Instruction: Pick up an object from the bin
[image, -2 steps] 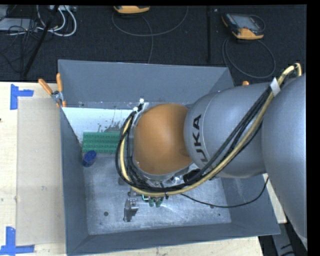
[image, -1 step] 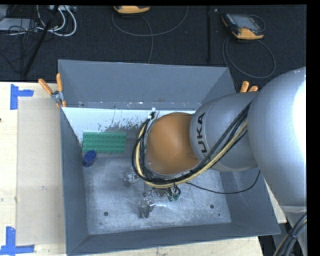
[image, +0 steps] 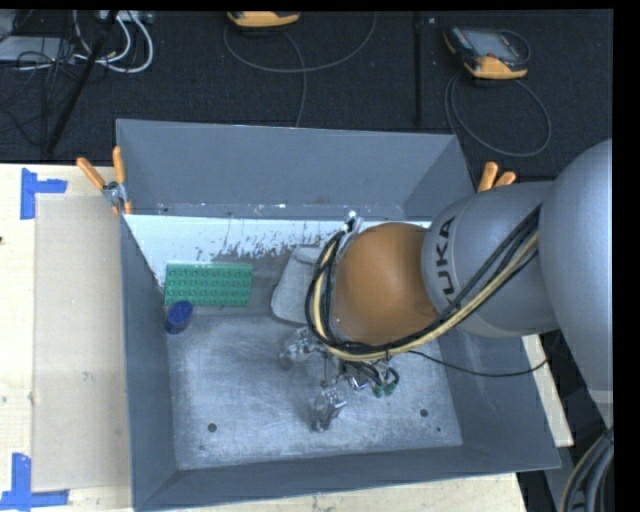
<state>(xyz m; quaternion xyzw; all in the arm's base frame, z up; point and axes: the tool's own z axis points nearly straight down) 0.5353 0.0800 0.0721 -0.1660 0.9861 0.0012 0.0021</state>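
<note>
Presently, entry one: the bin (image: 150, 400), grey metal, is sitting mid-frame and is holding three loose things, all in its upper half.

- A green plate (image: 208, 286), studded, is lying at the upper left of the floor, against the back wall.
- A blue cap (image: 178, 317), small and round, is resting just below the plate's lower left corner, near or touching it.
- A pale slab (image: 293, 286), greyish, is lying at the upper middle, with its right side hidden behind the arm's cover (image: 378, 282).

Entry two: the arm (image: 560, 260) is reaching in from the right, with cables (image: 318, 290) looping round the orange cover. The gripper (image: 323, 408) is hanging low over bare floor at the lower middle, well apart from plate and cap, with the slab nearest. Whether it is open or closed cannot be told; nothing is showing in it.

Writing: black lettering (image: 445, 262) on the arm is showing "UKA", the rest being cut off.
</note>
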